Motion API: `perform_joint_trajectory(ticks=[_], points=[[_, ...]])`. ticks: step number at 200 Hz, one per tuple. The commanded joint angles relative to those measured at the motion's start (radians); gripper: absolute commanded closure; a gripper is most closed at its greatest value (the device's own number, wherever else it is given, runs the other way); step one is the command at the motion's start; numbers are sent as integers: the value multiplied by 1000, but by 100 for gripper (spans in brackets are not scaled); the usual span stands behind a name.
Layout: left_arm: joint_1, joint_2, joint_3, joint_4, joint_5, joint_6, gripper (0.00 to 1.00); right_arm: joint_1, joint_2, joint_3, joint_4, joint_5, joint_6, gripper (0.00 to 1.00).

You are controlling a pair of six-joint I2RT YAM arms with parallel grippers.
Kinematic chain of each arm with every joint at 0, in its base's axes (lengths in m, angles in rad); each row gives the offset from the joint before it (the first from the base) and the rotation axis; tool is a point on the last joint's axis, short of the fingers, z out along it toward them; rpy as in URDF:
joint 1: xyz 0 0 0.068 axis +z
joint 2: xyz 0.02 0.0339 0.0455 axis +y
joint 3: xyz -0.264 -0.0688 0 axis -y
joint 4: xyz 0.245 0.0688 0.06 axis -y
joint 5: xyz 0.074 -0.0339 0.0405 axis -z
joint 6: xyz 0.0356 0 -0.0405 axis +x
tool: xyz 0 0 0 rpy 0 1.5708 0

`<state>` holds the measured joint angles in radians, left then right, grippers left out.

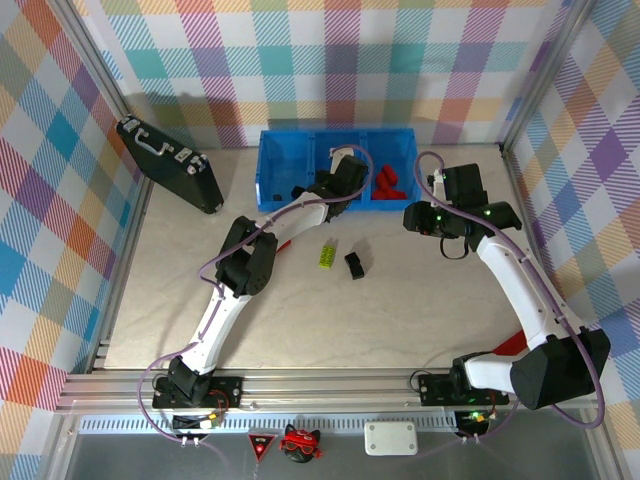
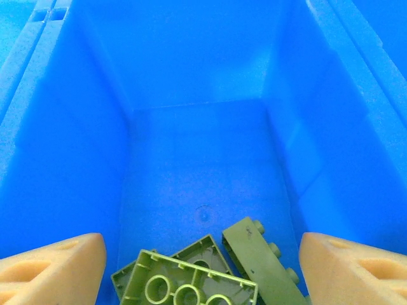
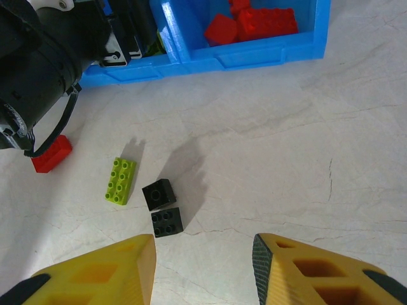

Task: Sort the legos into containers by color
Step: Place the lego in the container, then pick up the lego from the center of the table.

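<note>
Overhead camera looked down across the desk [image 1: 200,300]. Left wrist sat close inside the containers [image 2: 70,140]; right wrist shared their front.

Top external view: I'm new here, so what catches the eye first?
The bright blue tray at the far edge of the table, with the left gripper open over lime bricks in its middle compartment. Red bricks sit in its right compartment. Then the loose lime brick and black bricks mid-table.
</note>
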<state>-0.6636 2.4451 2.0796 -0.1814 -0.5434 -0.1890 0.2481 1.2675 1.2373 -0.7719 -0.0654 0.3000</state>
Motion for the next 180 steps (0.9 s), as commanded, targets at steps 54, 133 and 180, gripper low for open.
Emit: perform_joint_trajectory(ticks=[54,133,180], points=[[-8,-249,-142,-52,105,-80,25,0,-16,-53,3,-84,45,54],[2,-510,-481,-88,279,-217,27,82,32,-79,-21,-86,69,55],[28,-668,-671,-137,321,-291,27,166,111,-56,-20,-55,78,55]])
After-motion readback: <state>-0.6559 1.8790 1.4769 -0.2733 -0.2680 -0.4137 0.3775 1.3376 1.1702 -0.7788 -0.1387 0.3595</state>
